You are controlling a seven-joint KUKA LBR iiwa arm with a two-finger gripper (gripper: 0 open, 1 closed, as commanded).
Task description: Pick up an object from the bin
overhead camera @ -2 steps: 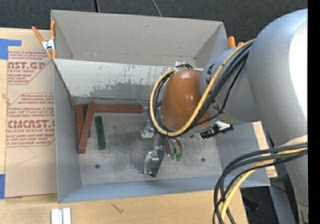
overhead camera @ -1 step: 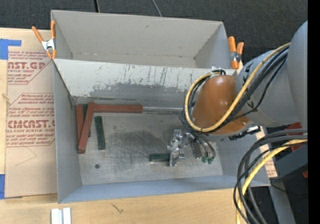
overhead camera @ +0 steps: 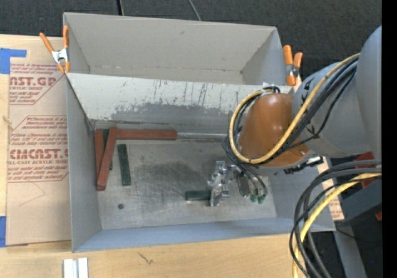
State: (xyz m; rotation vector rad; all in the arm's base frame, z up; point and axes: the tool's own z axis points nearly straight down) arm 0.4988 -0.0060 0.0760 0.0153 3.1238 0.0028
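a short dark green bar (overhead camera: 197, 195) lies flat on the bin floor, lower middle of the frame. the gripper (overhead camera: 218, 188) is low over its right end, touching or just beside it. that is likely so it can close across the bar's narrow width. whether it is spread or pinching cannot be told, as the arm's orange cover (overhead camera: 267, 128) and cables crowd that spot. bare floor surrounds the bar, which makes for an easy pick. well apart at left lie a longer dark green strip (overhead camera: 124, 165) and three red-brown bars (overhead camera: 146, 135) bunched together near the wall of the bin (overhead camera: 167, 47).
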